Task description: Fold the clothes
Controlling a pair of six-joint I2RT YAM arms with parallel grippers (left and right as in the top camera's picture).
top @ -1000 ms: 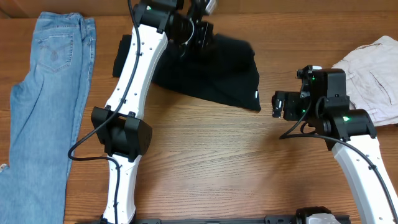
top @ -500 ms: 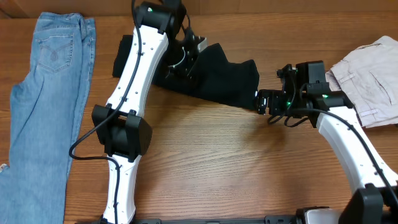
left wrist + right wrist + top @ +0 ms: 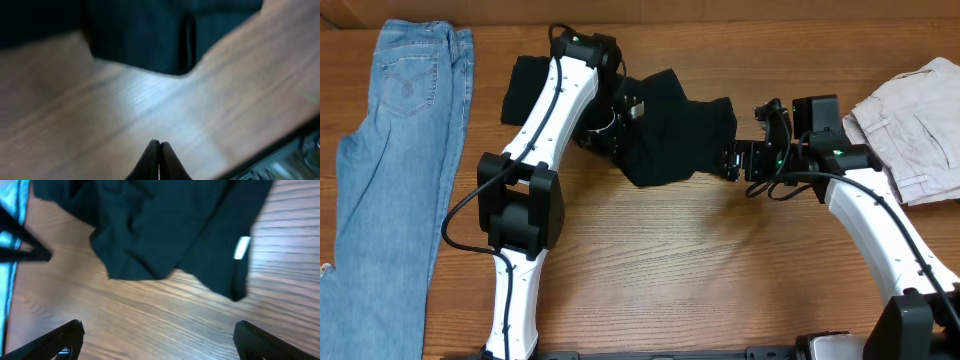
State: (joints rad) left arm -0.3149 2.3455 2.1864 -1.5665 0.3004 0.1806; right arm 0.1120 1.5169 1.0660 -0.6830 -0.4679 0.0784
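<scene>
The clothes [image 3: 670,140], 1 black garment, lie bunched in the middle of the table [image 3: 700,270], nearer its far edge than its near one. A narrower part reaches toward the far-left. A small white tag [image 3: 242,247] sits at the cloth's right edge.

The near half of the table is bare wood between the 2 arms, and this is the widest open room.

The left gripper [image 3: 159,152] hangs over wood at the garment's edge, its fingers pressed together and holding nothing. The right gripper [image 3: 159,326] is at the garment's right end, near the tag. Its 2 fingers are spread wide over bare wood and grip nothing.

The left arm [image 3: 535,150] runs from the near edge up to the garment and crosses over its left part.

Light blue jeans [image 3: 400,140] lie stretched along the left edge, a narrow gap from the black cloth. A pale beige folded garment [image 3: 910,125] lies at the right edge, just beside the wrist of the right arm [image 3: 880,230].
</scene>
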